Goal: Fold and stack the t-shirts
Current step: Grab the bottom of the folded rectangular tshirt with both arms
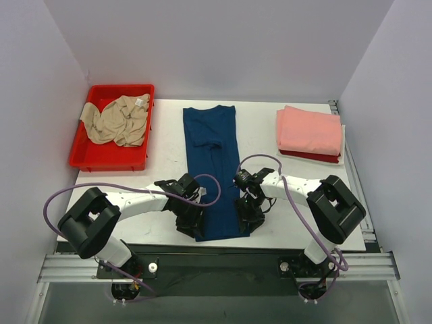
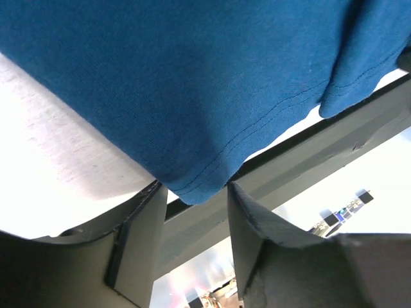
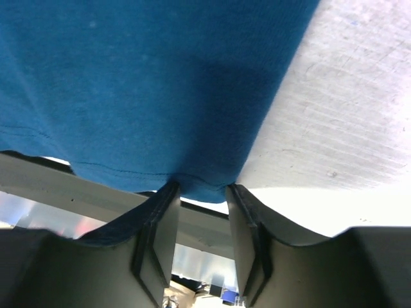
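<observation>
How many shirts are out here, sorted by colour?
Navy blue cloth t-shirt, laid flat: 1
Beige crumpled t-shirt in red plastic tray: 1
Salmon-pink folded t-shirt: 1
Red folded t-shirt beneath it: 1
Total: 4

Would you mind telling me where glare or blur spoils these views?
Top external: evenly lit, sharp throughout. Left wrist: the table blows out to white beside the navy t-shirt; the background below is blurred. Right wrist: same glare on the table, fingers dark and soft.

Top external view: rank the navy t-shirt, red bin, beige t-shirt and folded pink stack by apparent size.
Largest: navy t-shirt and red bin, about alike, unranked.
Then: folded pink stack and beige t-shirt, also close; the crumpled beige one looks slightly smaller.
</observation>
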